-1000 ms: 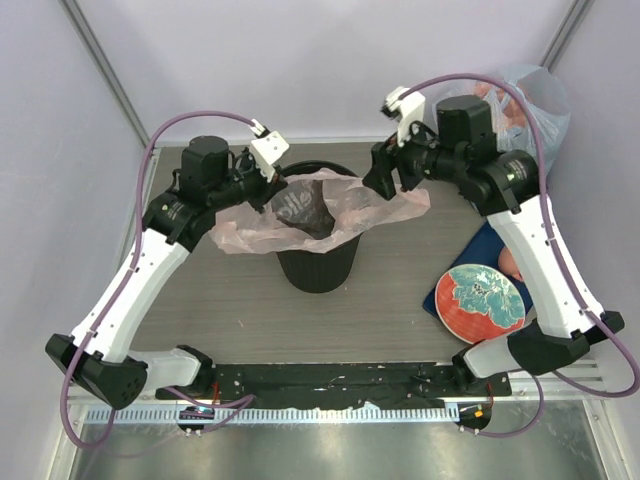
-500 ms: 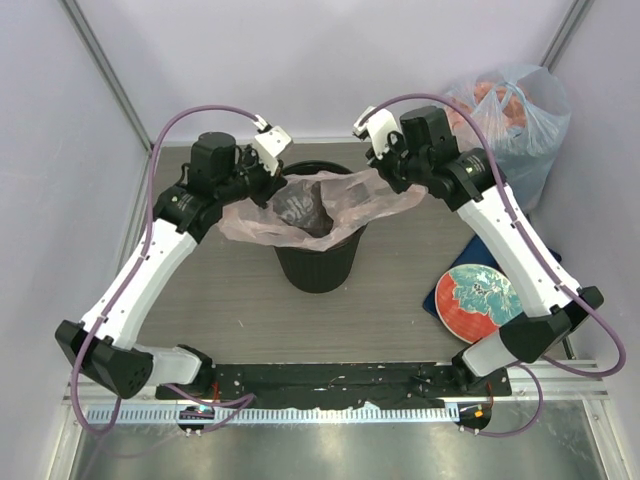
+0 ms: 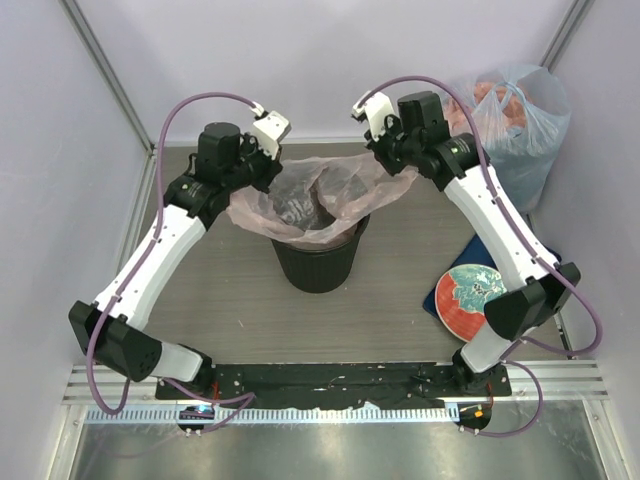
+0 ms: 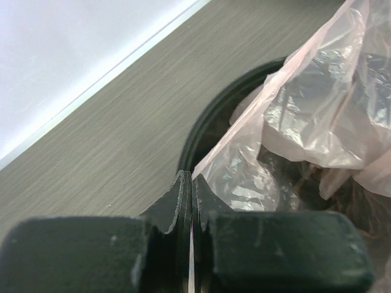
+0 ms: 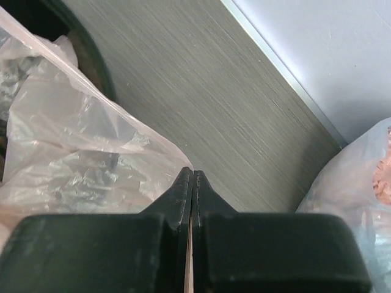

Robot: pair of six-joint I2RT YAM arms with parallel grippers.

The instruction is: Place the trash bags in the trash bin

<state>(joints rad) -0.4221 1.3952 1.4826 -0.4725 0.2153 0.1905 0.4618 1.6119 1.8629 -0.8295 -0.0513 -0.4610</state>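
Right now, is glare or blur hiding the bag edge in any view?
Top external: evenly lit and sharp, the pink bag readable over the bin. Left wrist: the left gripper is soft up close, white glints sit on the bag's creases, the wall is blown out, yet the edge shows. Right wrist: the right gripper is soft too, glints milder, edge clear to its tips.
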